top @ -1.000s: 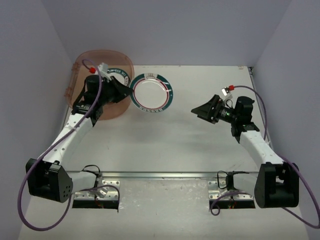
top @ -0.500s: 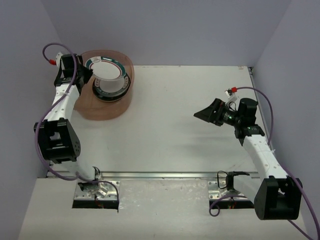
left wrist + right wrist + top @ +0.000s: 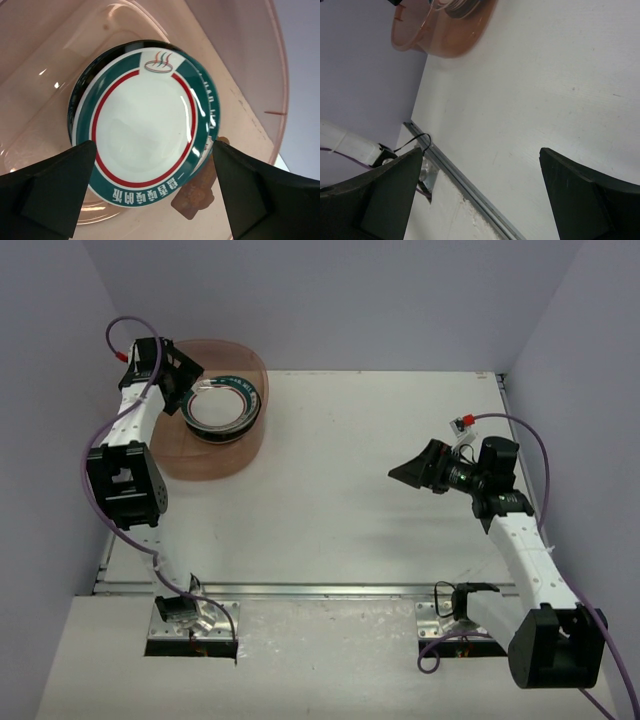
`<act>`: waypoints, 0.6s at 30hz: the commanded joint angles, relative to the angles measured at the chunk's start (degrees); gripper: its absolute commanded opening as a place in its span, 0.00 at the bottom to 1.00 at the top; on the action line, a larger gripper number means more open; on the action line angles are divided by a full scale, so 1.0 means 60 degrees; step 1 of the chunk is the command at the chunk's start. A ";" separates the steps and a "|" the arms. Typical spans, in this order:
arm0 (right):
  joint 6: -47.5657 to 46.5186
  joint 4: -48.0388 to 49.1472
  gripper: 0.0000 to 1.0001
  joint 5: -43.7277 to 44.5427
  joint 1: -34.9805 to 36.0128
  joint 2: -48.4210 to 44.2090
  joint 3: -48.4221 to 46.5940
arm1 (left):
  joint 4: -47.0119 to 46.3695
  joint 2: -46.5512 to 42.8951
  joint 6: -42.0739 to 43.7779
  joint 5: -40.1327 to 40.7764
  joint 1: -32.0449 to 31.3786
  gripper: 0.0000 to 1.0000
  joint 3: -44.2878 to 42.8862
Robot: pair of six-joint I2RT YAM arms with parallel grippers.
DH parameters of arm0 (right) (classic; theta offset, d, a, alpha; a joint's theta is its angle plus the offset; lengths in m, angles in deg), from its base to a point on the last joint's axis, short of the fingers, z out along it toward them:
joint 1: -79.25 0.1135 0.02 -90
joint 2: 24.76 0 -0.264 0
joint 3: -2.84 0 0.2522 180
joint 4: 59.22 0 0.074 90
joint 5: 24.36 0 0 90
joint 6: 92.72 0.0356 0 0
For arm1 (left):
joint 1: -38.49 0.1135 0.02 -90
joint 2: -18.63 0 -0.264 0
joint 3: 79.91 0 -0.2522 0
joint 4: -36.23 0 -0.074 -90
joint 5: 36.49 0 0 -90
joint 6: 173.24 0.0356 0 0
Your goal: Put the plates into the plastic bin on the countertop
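Observation:
A stack of plates [image 3: 225,410] lies inside the pinkish plastic bin [image 3: 205,462] at the far left of the white countertop [image 3: 340,500]. In the left wrist view the top plate [image 3: 145,135] is white with a teal rim and a red ring, and darker plates show under its edge. My left gripper [image 3: 195,388] hovers over the bin's left side, open, its fingers [image 3: 55,195] both near the top plate's left edge and apart from it. Over the right half of the countertop my right gripper [image 3: 400,474] is open and holds nothing.
A metal rail [image 3: 320,590] runs along the countertop's front edge, also visible as the rail [image 3: 465,185] in the right wrist view. Purple-grey walls close in the left, back and right. A brown patch [image 3: 192,200] shows on the bin's floor beside the stack.
The left arm carried the teal-rimmed plate from the countertop beside the bin over the bin. That plate now lies on the stack and the left gripper has opened. The right arm barely moved.

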 commanded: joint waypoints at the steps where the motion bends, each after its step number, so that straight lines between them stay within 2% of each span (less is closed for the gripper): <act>1: -0.1082 -0.1197 0.99 0.1004 -0.0032 -0.0219 -0.0982 | 0.1134 0.1238 0.1096 -0.0856 -0.0004 1.00 -0.1451; 3: -0.1268 -0.1488 0.99 0.1405 -0.0018 -0.0339 -0.1153 | 0.1901 0.1828 0.1217 -0.1076 -0.0018 1.00 -0.2229; 6: -0.1713 -0.2266 0.99 0.1670 -0.0023 -0.0551 -0.1652 | 0.2277 0.1977 0.1213 -0.0908 -0.0018 1.00 -0.2129; 12: -0.1963 -0.2791 0.99 0.1803 -0.0020 -0.0975 -0.1879 | 0.1531 0.0047 0.1423 -0.0126 -0.0188 1.00 -0.1217; 18: -0.2397 -0.3449 0.99 0.2622 -0.0018 -0.1227 -0.2250 | 0.1410 -0.2863 0.2574 0.1282 -0.1347 1.00 -0.0994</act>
